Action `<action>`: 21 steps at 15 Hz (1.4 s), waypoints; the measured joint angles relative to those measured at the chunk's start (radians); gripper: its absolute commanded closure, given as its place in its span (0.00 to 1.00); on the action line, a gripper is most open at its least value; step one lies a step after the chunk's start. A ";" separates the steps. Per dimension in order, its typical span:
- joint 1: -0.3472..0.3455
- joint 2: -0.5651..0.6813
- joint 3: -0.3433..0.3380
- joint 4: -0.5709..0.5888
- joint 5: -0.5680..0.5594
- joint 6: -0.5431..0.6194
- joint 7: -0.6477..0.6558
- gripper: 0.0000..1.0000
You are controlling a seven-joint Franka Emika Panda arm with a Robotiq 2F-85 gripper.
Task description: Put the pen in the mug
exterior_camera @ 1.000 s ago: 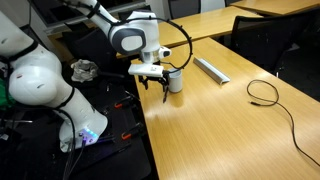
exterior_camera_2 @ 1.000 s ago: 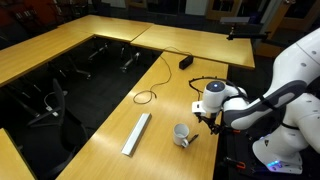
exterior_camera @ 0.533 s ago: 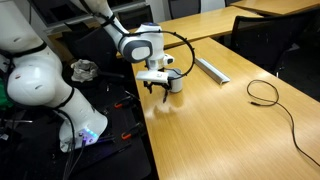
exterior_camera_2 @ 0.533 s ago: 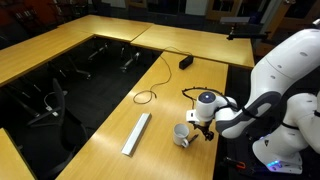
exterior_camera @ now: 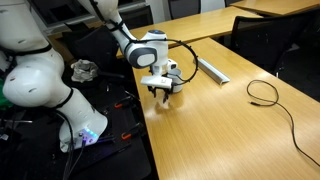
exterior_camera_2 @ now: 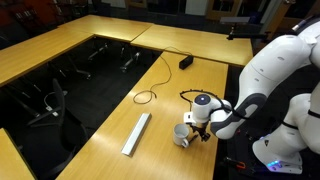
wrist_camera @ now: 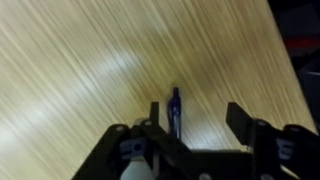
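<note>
In the wrist view the pen is a thin dark blue-black stick lying flat on the wooden table. It lies between the open fingers of my gripper, close to the inside of the left finger; the right finger stands well apart from it. The white mug stands upright on the table right beside the gripper. In an exterior view the gripper hangs low over the table and partly hides the mug. I can make out the pen in one exterior view.
A long flat grey bar lies beyond the mug, also seen in an exterior view. A looping black cable lies farther along the table. The table's edge is close to the gripper.
The arm has come down lower over the table. The gripper has started closing.
</note>
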 measured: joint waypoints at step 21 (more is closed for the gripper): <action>-0.011 0.025 0.023 0.053 -0.208 -0.060 0.077 0.96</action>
